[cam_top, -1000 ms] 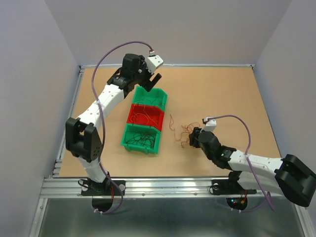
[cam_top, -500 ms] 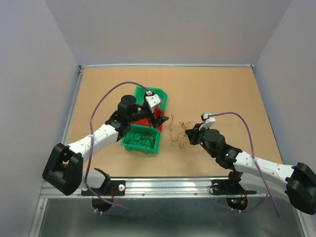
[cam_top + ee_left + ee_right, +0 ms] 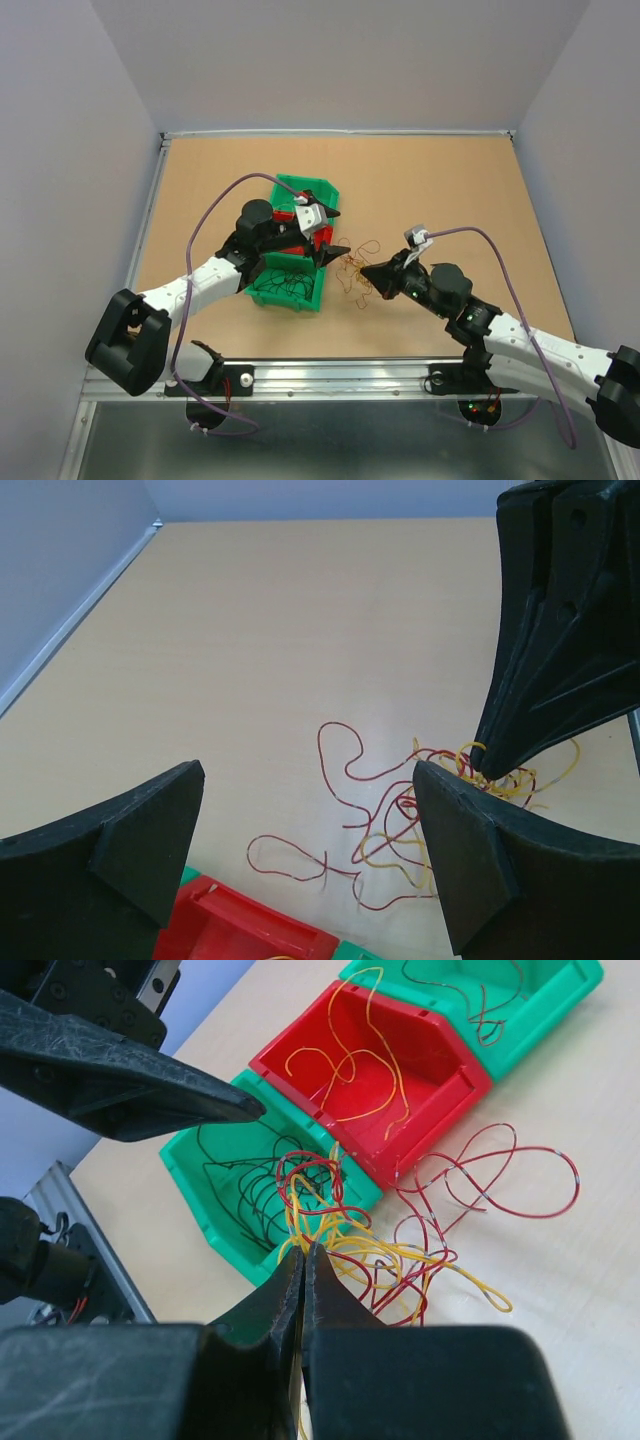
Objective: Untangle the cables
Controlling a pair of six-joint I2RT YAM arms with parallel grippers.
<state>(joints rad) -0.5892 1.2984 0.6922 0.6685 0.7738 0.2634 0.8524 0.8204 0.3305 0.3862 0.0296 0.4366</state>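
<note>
The right tool (image 3: 302, 1260), pressed together on yellow strands of the thin red-and-yellow cable tangle (image 3: 357, 272) lying on the tan worktop (image 3: 450, 180) beside the plastic bins (image 3: 282, 290), seems mid-separation, so the spread left tool (image 3: 330, 232) should next pinch a red strand and pull toward open worktop.

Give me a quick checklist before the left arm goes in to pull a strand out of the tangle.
1. Right gripper shut on the tangle: ok.
2. Left gripper open: ok.
3. Left gripper beside the tangle, not yet on a strand: ok.
4. Red loops lie loose on the table, reachable: ok.
5. Tangle clear of the bins: ok.
6. Which strands the right gripper pinches: yellow ones.
</note>
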